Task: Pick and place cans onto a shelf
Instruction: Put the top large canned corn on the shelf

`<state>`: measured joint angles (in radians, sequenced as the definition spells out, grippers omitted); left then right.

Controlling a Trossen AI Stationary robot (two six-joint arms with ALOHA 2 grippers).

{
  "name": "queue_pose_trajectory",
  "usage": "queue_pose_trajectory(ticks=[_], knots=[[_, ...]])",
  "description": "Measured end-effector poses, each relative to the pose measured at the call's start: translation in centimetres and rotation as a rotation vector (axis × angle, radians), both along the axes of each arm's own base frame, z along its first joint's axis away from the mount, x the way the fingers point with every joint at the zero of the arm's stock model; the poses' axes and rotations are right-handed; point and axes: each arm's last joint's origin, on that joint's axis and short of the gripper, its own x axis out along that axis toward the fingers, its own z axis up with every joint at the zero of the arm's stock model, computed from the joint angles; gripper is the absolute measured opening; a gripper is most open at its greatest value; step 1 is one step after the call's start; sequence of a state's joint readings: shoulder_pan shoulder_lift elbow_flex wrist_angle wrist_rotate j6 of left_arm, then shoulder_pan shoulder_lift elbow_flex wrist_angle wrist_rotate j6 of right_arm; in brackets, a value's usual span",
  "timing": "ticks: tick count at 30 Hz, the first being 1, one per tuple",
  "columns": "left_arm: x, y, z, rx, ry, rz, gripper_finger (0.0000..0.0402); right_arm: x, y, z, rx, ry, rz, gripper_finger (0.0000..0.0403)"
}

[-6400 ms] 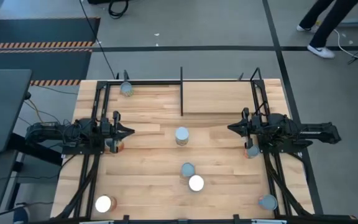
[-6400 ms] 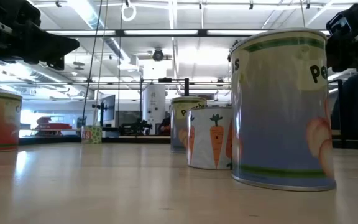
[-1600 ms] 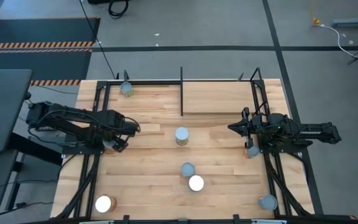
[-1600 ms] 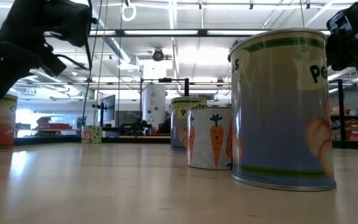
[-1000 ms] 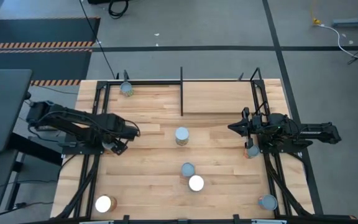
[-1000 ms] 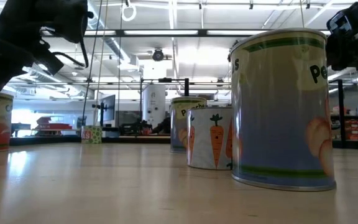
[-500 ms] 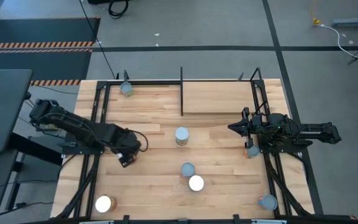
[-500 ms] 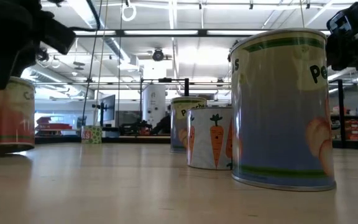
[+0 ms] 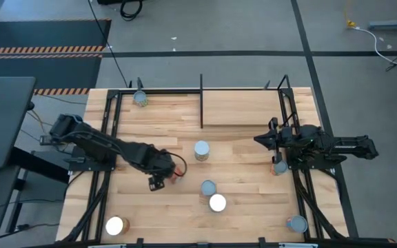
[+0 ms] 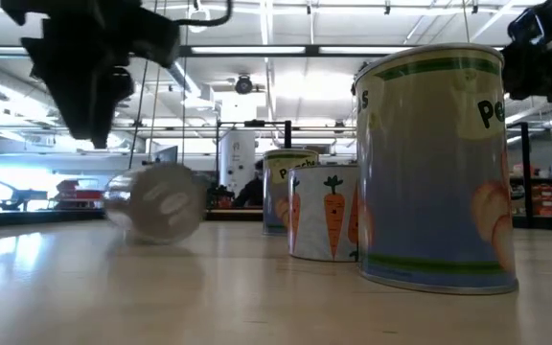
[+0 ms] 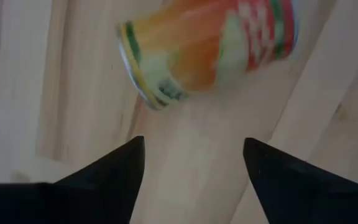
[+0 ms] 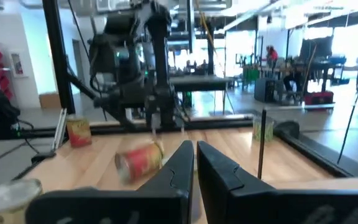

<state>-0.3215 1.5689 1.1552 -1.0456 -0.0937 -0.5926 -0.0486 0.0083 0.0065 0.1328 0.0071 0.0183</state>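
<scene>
- Can (image 11: 207, 46) with the orange-red label lies on its side on the tabletop (image 9: 247, 182), just beyond the left gripper (image 11: 194, 163), whose jaws are spread and hold nothing.
- Step in hand: judged a fumbled pick; nothing is on the shelf (image 9: 243, 109) yet.
- Next move calls for closing squarely on the toppled can, which may roll.
- Right gripper (image 12: 194, 163) waits near the table's right edge, fingers pressed together.

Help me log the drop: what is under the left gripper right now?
A tipped orange-labelled can lies on its side on the tabletop, beneath and just ahead of the open left gripper. The arm hides most of it from above.
</scene>
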Motion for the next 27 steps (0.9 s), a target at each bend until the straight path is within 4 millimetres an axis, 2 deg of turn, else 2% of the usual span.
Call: queue_pose_trajectory(ticks=[3,7,11,15,17,20,23,27], knots=[[1.2,-0.4,0.5,0.002,-0.015,-0.028,0.0274,-0.2,0.0,0.9,0.074,-0.102,0.015,0.0028],[1.2,-0.5,2.1,0.028,-0.067,-0.023,0.0274,-0.8,0.0,2.7,0.331,-0.309,0.071,0.0028],[-0.3,0.0,4.5,0.056,-0.176,0.001,0.0274,-1.7,-0.2,4.3,0.476,-0.521,0.088,0.0028],[-2.0,0.7,5.2,0.031,-0.278,0.042,0.0274,-1.9,-0.7,4.4,0.569,-0.599,-0.055,0.0028],[-2.9,1.0,5.1,0.005,-0.343,0.067,0.0274,-1.4,-0.7,4.4,0.602,-0.528,-0.061,0.0028],[-4.1,1.5,3.8,-0.028,-0.406,0.097,0.0274,0.0,-0.4,4.9,0.653,-0.366,-0.06,0.0021],[-5.1,1.7,2.3,-0.056,-0.439,0.103,0.0274,1.9,0.1,6.7,0.651,-0.258,-0.079,0.0011],[-5.4,1.9,0.3,-0.074,-0.464,0.116,0.0274,5.9,1.0,9.4,0.604,-0.108,-0.124,0.0007]])
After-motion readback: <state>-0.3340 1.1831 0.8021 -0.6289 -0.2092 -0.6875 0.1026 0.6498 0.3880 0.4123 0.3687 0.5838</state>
